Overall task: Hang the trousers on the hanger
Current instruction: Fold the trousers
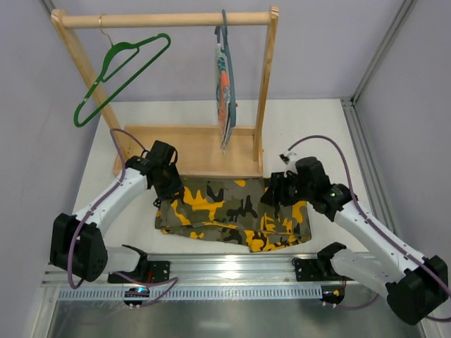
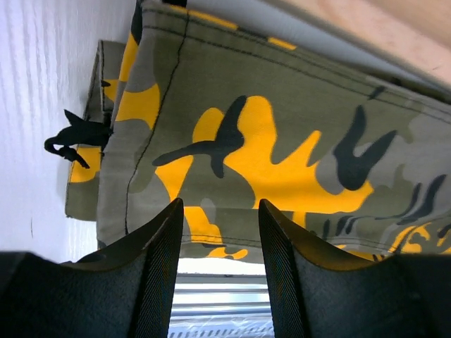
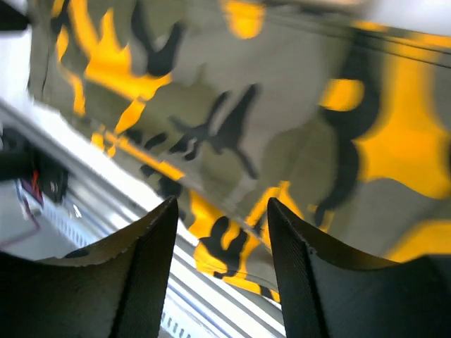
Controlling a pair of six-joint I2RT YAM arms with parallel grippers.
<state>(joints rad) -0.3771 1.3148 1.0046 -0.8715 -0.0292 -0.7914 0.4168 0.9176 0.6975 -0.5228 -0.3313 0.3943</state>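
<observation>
Here the trousers (image 1: 236, 215) lie folded into a flat, roughly rectangular bundle on the white table (image 1: 310, 127), just in front of the wooden base board (image 1: 197, 151) of a clothes rack and between the two arms. The hanger (image 1: 121, 49) is well apart from them: it hangs by its metal hook from the left part of the rack's top rail (image 1: 169, 20), tilted, with nothing on it. Further right on the same rail hangs a striped cloth (image 1: 225, 91) on a darker hanger. The left gripper (image 1: 169, 186) is low at the left end of the trousers, over the fabric edge. In the left wrist view its fingers (image 2: 163, 260) stand moderately apart with nothing between them; the left gripper (image 2: 220, 208) looks along the camouflage cloth, where a black drawstring knot (image 2: 74, 137) sticks out at the trousers' (image 2: 282, 141) edge onto the table. The right gripper (image 1: 276, 191) sits at the right end of the bundle, well above the fabric. In the right wrist view, which is somewhat blurred, the right gripper (image 3: 220, 208) shows its jaws parted to a middling width and holding nothing, with the trousers (image 3: 282, 105) filling the view beyond them and the metal rail (image 1: 232, 264) at the table's near edge below. Whether the left gripper touches the cloth cannot be told.
</observation>
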